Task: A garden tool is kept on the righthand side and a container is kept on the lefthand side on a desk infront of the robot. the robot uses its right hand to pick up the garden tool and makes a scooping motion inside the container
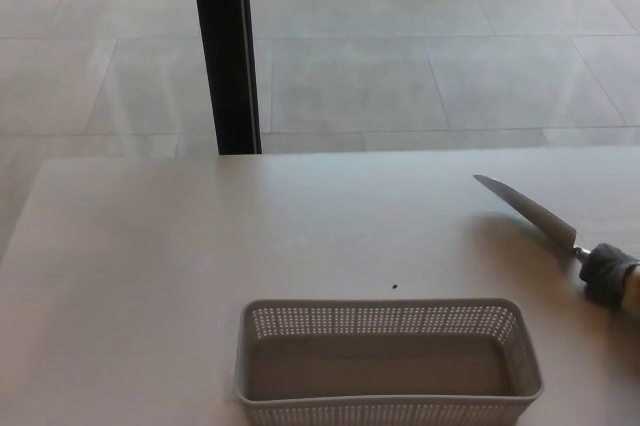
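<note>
- On the counter [150, 246] before us, near the bottom edge of the head view, sits the container [388, 361]: a pale grey, oblong plastic basket with rounded corners.
- Its walls are pierced with rows of small holes in the upper part and solid lower down; we see a smooth grey floor inside, with nothing lying on it.
- Its long side runs across the picture, and its near wall is partly cut off by the lower edge of the frame.
- Over at the right side of the counter we find the garden tool [527, 212], well apart from the container and farther back.
- It has a long, narrow, pointed metal blade, shiny grey, tapering to a tip that points up and to the left.
- The blade meets one of our hands, dark grey, at the right edge of the picture; the rest of the handle runs out of the frame.
- A small dark speck [394, 285] lies on the counter just behind the container's far wall.
- Beyond the counter we see a pale tiled floor [420, 66] and an upright black post [225, 46].
- Only one of our hands shows in the view, closed around the tool's handle.
</note>
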Motion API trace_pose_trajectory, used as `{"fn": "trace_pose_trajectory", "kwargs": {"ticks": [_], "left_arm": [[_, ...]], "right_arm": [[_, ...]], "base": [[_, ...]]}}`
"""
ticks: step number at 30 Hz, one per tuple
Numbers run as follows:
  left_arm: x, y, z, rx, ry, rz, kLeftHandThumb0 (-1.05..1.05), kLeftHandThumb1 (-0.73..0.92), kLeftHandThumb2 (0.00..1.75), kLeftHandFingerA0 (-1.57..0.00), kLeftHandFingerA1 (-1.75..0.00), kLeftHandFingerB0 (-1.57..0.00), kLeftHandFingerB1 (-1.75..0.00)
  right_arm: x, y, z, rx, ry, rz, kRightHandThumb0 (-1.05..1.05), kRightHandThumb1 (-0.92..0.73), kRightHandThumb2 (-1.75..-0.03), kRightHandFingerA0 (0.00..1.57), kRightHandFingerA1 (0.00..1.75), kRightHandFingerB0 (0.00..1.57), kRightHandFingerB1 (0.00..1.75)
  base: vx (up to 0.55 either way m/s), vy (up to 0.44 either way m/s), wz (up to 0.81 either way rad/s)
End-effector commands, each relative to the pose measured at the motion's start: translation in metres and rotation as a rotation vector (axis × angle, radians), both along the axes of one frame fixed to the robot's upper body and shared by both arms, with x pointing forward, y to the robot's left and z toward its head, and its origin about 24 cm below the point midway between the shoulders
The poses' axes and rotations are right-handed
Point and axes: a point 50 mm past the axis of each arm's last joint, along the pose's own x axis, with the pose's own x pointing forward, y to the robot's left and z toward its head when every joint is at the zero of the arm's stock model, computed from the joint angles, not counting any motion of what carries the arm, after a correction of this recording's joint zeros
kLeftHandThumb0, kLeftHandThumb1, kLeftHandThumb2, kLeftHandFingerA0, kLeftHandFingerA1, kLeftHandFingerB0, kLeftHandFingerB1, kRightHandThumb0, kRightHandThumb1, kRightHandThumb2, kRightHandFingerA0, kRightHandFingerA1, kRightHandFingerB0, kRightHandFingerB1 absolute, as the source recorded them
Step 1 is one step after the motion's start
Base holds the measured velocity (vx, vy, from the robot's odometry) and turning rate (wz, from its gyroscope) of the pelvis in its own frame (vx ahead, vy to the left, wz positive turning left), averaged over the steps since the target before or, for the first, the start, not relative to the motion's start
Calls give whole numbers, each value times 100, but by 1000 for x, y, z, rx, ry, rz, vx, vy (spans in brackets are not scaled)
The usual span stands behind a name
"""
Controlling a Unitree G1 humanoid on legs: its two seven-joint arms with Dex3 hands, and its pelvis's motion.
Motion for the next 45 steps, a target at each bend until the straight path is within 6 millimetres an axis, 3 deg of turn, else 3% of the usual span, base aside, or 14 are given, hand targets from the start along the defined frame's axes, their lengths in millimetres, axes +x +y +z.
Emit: {"fn": "trace_pose_trajectory", "kwargs": {"ticks": [1, 5, 7, 8, 11, 14, 15, 16, 21, 26, 29, 34, 35, 45], "left_arm": [[2, 4, 4, 11, -28, 6, -51, 61, 58, -63, -65, -60, -44], [2, 4, 4, 21, -19, -35, -52, 61, 59, -58, -64, -60, -44], [2, 4, 4, 18, -18, -20, -50, 62, 59, -61, -60, -59, -43], [2, 4, 3, 14, -25, -1, -51, 62, 59, -63, -61, -61, -44], [3, 4, 4, 23, -12, -27, -52, 64, 60, -60, -59, -57, -42], [4, 4, 4, 23, -21, -14, -51, 63, 59, -61, -61, -58, -44], [4, 4, 4, 23, -22, -16, -51, 62, 59, -61, -63, -60, -44], [5, 5, 4, 23, -22, -19, -51, 63, 59, -59, -64, -59, -45], [3, 4, 4, 26, -2, -41, -53, 64, 60, -59, -59, -57, -43], [2, 5, 5, 18, -14, -21, -51, 61, 58, -63, -66, -61, -45], [2, 5, 4, 22, 0, -39, -51, 63, 59, -59, -61, -57, -43], [1, 7, 6, 17, 1, -44, -50, 63, 58, -62, -65, -60, -44], [1, 7, 6, 20, 9, -46, -51, 64, 60, -63, -62, -59, -44], [-2, 6, 5, 16, 5, -18, -51, 61, 59, -65, -71, -62, -45]], "right_arm": [[-14, 4, -30, 5, 25, 29, -32, -75, -62, 78, 115, 41, 37], [-20, 2, -41, -58, -8, 61, -27, -64, -62, 83, 122, 91, 63], [-25, 0, -44, -80, -48, 95, -27, -66, -66, 77, 156, 71, 137], [-26, -1, -46, -90, -46, 94, -25, -65, -66, 77, 151, 73, 84], [-30, -6, -47, -97, -46, 98, -24, -73, -69, 72, 157, 65, 120], [-30, -10, -48, -90, -42, 72, -26, -70, -69, 77, 142, 74, 62], [-31, -11, -48, -94, -41, 71, -26, -69, -69, 78, 138, 77, 64], [-31, -13, -47, -109, -43, 69, -25, -73, -69, 69, 165, 60, 155], [-36, -19, -47, -107, -94, 56, -30, -73, -65, 73, 163, 70, 113], [-42, -23, -39, 5, -263, 15, -26, -70, -87, 79, 175, 66, 163], [-43, -25, -34, 62, -359, -31, -31, -67, -67, 92, 163, 70, 71], [-46, -32, -27, 116, -438, -71, -24, -70, -70, 84, 169, 70, 144], [-45, -33, -23, 121, -451, -61, -33, -57, -101, 113, 130, 81, 102], [-29, -30, 38, 217, -683, 39, -14, -59, -100, 83, 175, 68, 155]], "base": [[0, 0, 0], [0, 0, 0], [0, 0, 0], [0, 0, 0], [0, 0, 0], [0, 0, 0], [0, 0, 0], [0, 0, 0], [0, 0, 0], [0, 0, 0], [0, 0, 0], [0, 0, 0], [0, 0, 0], [0, 0, 0]]}}
